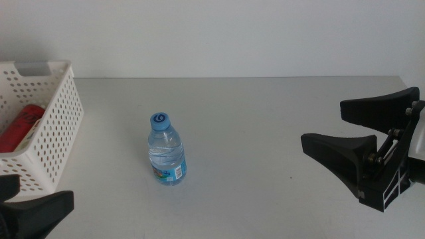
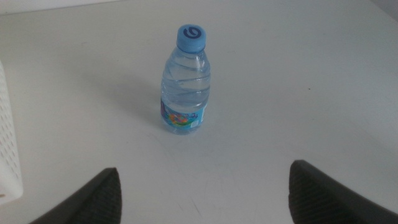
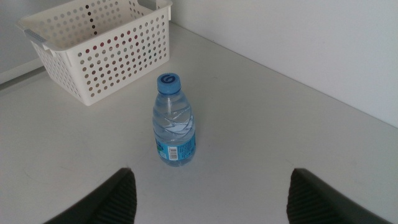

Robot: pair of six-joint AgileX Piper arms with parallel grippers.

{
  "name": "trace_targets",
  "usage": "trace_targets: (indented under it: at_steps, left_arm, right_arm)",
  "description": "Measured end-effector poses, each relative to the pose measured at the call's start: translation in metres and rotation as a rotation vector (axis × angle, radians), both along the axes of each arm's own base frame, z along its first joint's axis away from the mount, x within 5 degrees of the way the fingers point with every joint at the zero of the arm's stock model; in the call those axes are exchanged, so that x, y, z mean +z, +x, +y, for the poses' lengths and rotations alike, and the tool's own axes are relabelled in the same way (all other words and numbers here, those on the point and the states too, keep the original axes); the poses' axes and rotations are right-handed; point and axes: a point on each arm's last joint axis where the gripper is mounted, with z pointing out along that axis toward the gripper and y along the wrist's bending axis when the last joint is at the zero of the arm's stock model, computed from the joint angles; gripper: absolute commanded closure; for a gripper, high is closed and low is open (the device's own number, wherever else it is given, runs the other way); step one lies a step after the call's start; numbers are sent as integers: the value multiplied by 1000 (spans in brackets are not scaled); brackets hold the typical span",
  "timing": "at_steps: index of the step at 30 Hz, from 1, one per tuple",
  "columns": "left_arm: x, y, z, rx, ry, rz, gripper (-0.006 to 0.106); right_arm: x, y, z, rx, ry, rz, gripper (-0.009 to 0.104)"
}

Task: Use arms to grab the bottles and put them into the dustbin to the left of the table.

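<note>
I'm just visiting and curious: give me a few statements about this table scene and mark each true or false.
1. The water bottle stands upright on the table. True.
2. The bottle's cap is red. False: it is blue.
3. The right gripper holds the bottle. False: it is open, empty and well apart from it.
4. Something red lies inside the white basket. True.
5. The left gripper is shut. False: its jaws stand wide apart, with the bottle beyond them.
</note>
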Motion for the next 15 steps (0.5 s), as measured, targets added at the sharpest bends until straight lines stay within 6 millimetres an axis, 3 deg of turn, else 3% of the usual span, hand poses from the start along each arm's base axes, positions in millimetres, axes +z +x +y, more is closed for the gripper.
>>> trace_targets:
  at_steps: [12, 15]
  left_arm:
    - [12, 15, 2, 64, -19, -169, 11]
    - [7, 19, 3, 77, -12, -226, 11]
  right_arm:
    - [0, 0, 0, 0, 2, 2, 34]
    - [0, 0, 0, 0, 2, 2, 34]
